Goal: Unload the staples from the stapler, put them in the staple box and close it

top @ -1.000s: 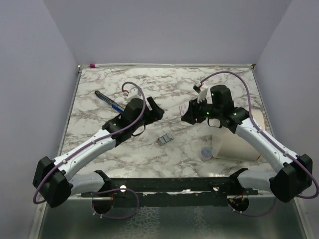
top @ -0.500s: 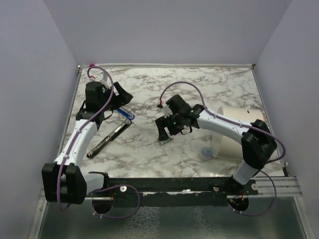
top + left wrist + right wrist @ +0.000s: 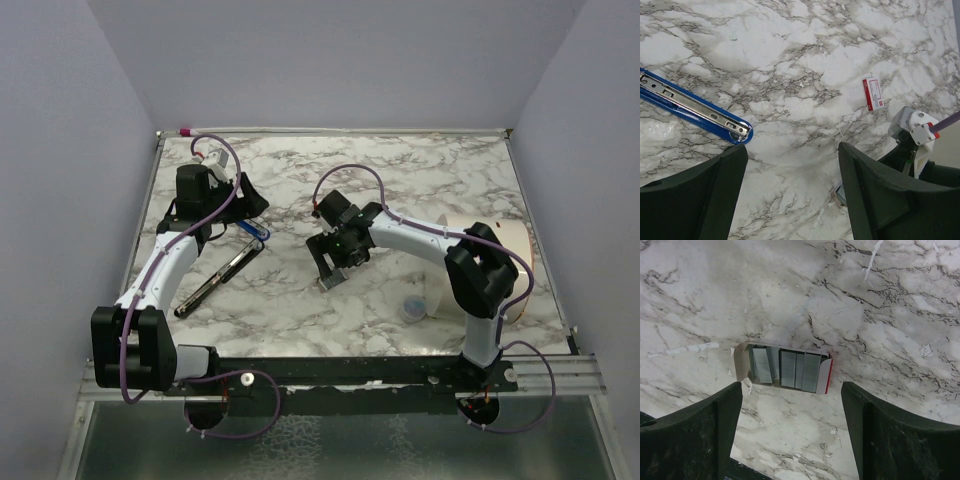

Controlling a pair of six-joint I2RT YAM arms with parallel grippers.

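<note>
From above, the stapler (image 3: 215,277), long, black and blue, lies swung open on the left of the desk (image 3: 420,180). Its blue half is angled away from the black one, which I take to be how its channel gets exposed. The left fingers (image 3: 250,203) hang beside that blue end. The right fingers (image 3: 336,265) hang over a small card tray (image 3: 333,281) mid-desk, well apart from the stapler.

The left wrist view shows the left fingers (image 3: 792,150) spread wide with nothing between them. The stapler's blue half (image 3: 690,102), with its silvery channel, lies just beside one of them; whether strips remain inside I cannot tell. A white piece with red marks (image 3: 872,93) lies further off.

The right wrist view has the right fingers (image 3: 790,387) wide apart and empty, straddling the tray (image 3: 740,365). The staples (image 3: 800,370) lie there in flat rows, so this is likely the place chosen to collect them
</note>
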